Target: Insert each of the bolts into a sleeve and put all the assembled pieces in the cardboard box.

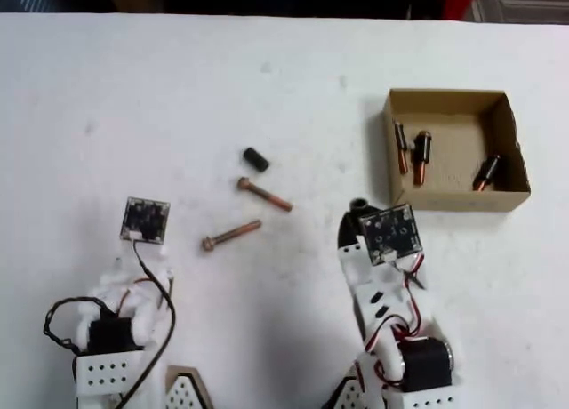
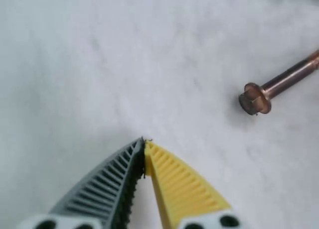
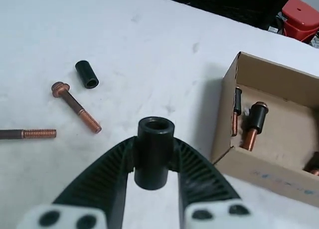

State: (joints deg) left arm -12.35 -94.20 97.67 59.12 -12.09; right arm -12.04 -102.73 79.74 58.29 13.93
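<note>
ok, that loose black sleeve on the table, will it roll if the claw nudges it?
Likely yes: the sleeve is a short smooth cylinder lying on its side on the flat table, so a sideways push probably rolls it. It looks rigid, so it should not squash. Its smooth wall may slip unless pinched squarely.

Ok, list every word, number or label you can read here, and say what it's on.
No text here can be read.
Cardboard box: faint bluish print on its outer front wall, too blurred to read.
Sleeve in the right pincer: no marking visible.
</note>
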